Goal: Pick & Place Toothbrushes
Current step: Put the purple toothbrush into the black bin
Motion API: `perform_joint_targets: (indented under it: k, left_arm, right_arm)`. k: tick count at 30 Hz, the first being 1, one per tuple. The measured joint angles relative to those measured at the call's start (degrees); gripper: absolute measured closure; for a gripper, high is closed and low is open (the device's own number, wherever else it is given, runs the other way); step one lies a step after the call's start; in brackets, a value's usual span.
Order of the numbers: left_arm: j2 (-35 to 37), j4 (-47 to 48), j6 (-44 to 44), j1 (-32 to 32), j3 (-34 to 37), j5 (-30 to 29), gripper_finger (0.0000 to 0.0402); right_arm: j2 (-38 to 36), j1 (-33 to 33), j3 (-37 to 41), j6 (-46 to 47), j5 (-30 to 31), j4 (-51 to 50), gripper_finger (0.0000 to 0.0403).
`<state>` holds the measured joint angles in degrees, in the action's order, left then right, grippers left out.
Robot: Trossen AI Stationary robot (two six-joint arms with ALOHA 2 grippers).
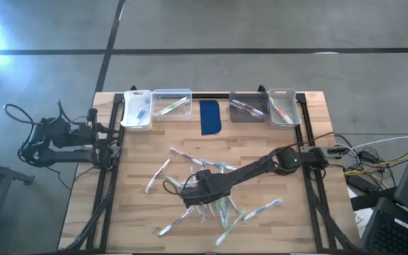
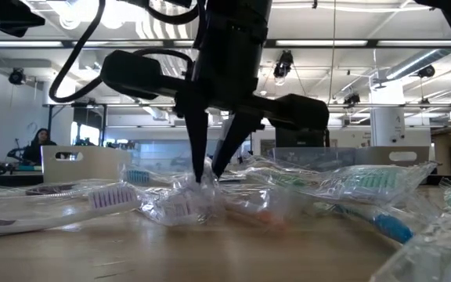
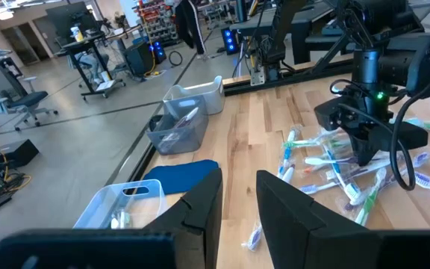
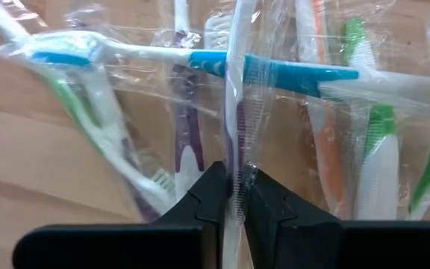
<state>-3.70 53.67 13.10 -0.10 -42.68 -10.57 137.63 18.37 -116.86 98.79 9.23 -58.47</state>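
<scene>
Pinching one wrapped toothbrush (image 4: 234, 112) at mid-handle, the right tool (image 4: 234, 196) stands closed on it, down in the heap of toothbrushes (image 1: 214, 202) at the bench (image 1: 140, 212) centre. Left tool (image 3: 237, 198) — parked at the bench's left edge, fingers part-open on nothing.

Risk, as a judgement: the grip may hold mostly loose wrapper, so the brush could slide out on lifting; crossing neighbours — a blue-handled brush (image 4: 275, 73) lies under it — may drag along.

Views: the right wrist and low views show the fingers meeting on the wrapper; only the high view shows the four bins (image 1: 172, 104) along the far edge.
</scene>
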Motion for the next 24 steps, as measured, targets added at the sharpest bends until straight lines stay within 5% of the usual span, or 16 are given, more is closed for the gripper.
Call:
perform_joint_targets:
  k: [14, 24]
  left_arm:
    - [0.0, 0.0, 0.0, 0.0, 0.0, 0.0, 0.0312]
    - [0.0, 0.0, 0.0, 0.0, 0.0, 0.0, 0.0312]
  right_arm:
    - [-5.8, 0.0, 0.0, -1.8, 9.4, 0.0, 0.0382]
    - [-12.4, -3.8, 0.0, -14.5, 14.1, -9.8, 0.0381]
